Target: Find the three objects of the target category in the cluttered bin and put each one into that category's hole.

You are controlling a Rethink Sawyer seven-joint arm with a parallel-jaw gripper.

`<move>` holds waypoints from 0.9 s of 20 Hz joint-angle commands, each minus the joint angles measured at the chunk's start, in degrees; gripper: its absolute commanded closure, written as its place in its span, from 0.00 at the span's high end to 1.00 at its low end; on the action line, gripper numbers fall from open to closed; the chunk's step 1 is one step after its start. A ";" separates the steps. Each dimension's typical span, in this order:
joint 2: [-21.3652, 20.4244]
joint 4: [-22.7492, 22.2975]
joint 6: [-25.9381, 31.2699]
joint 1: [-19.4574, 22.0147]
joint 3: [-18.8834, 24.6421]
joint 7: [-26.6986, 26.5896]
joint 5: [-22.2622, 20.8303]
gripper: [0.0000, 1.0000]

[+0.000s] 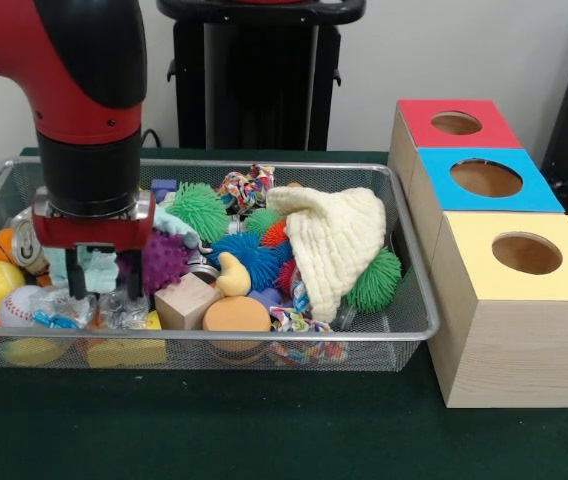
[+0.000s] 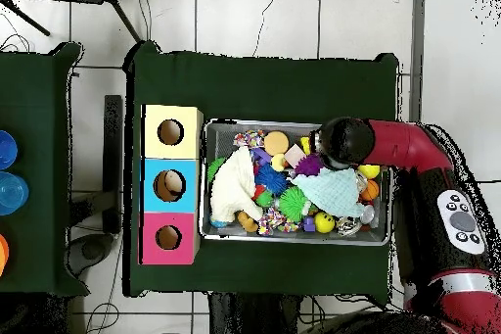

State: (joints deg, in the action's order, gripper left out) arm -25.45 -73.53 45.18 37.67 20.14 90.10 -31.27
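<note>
Gripper (image 1: 101, 283) low inside bin (image 1: 404, 330) near its left end in front view; fingers (image 1: 76, 282) spread, holding nothing; crinkly wrapper (image 1: 122, 310) lies directly below between them; target category unclear; holes (image 1: 484, 177) well apart beyond bin's right end.

Even, bright indoor light; soft shadows under the wire bin (image 1: 404, 330) on the worktop (image 1: 264, 430); no glare.

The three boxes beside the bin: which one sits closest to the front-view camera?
The yellow-topped box. It stands nearest the camera in the front view, at the end of the row. The blue-topped box is in the middle and the red-topped box farthest back.
</note>
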 commanded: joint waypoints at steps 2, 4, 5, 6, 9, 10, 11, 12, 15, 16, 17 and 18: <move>0.97 2.37 2.32 1.48 2.66 -9.58 -1.38 1.00; 1.34 2.76 2.12 1.48 2.74 -9.56 -1.44 1.00; 1.25 2.49 1.94 1.68 2.73 -9.59 -1.44 1.00; 1.17 2.30 1.82 1.68 2.71 -9.48 -1.44 1.00; 0.89 1.53 1.49 1.81 2.59 -9.29 -1.51 1.00; 0.78 1.23 1.42 1.80 2.55 -9.20 -1.53 1.00; 0.81 1.46 1.66 1.91 2.64 -9.47 -1.48 1.00; 0.71 1.13 1.51 1.90 2.63 -9.38 -1.48 1.00; 0.51 0.34 1.01 1.48 2.23 -8.70 -1.81 1.00; 0.37 0.24 1.02 1.26 2.05 -8.38 -1.88 1.00; 0.23 0.13 1.02 1.05 1.86 -8.07 -1.95 1.00; 0.03 -0.32 0.87 0.95 1.68 -7.55 -1.90 1.00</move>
State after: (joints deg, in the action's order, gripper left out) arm -25.36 -72.23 45.18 38.42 20.14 90.10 -31.28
